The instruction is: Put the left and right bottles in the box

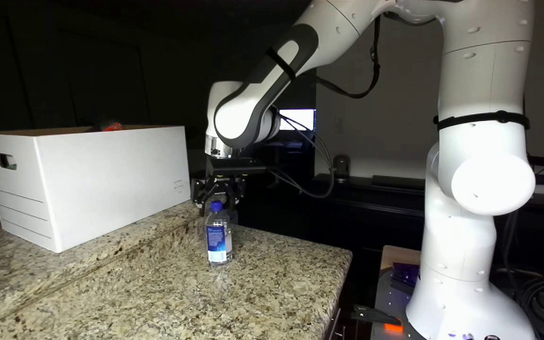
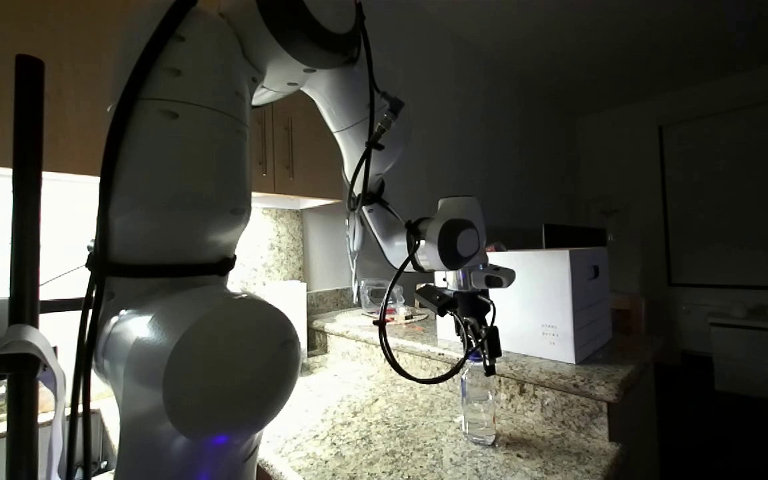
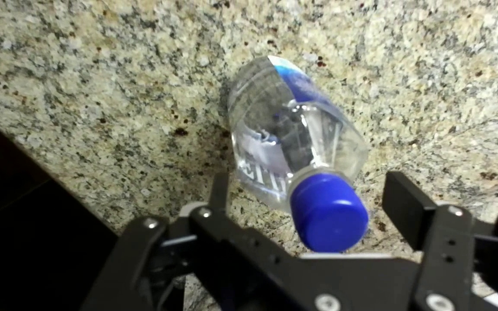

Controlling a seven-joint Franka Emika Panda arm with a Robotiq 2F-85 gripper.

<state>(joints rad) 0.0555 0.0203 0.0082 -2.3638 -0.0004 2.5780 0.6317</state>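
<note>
In an exterior view: clear plastic bottle [image 1: 218, 231], upright on lower granite countertop [image 1: 272, 293]; blue cap [image 1: 216, 206], blue label [image 1: 216, 244]. Left or right one, cannot tell. Gripper [image 1: 216, 208] at 12 o'clock from the bottle, pointing down at the cap. White cardboard box [image 1: 116, 189] at 10 o'clock, up on the raised granite ledge [image 1: 17, 267]; oval hand-hole [image 1: 6, 161] in its end face. Dark-and-red object [image 1: 111, 126] just over the box rim, too little showing to name. Panda arm's base [image 1: 465, 307] between 3 and 4 o'clock.

In an exterior view: bottle [image 2: 479, 413] upright under the gripper, cap partly hidden. Box at 1 o'clock, behind, on the ledge. Wooden cabinets [image 2: 297, 147] at 11 o'clock.

Wrist view: fingers [image 3: 409, 209] spread wide, one at 9 o'clock from the cap, one at 3, a gap showing on each side. Bottle's base points toward 11 o'clock. Countertop edge at 8 o'clock, dark beyond.
</note>
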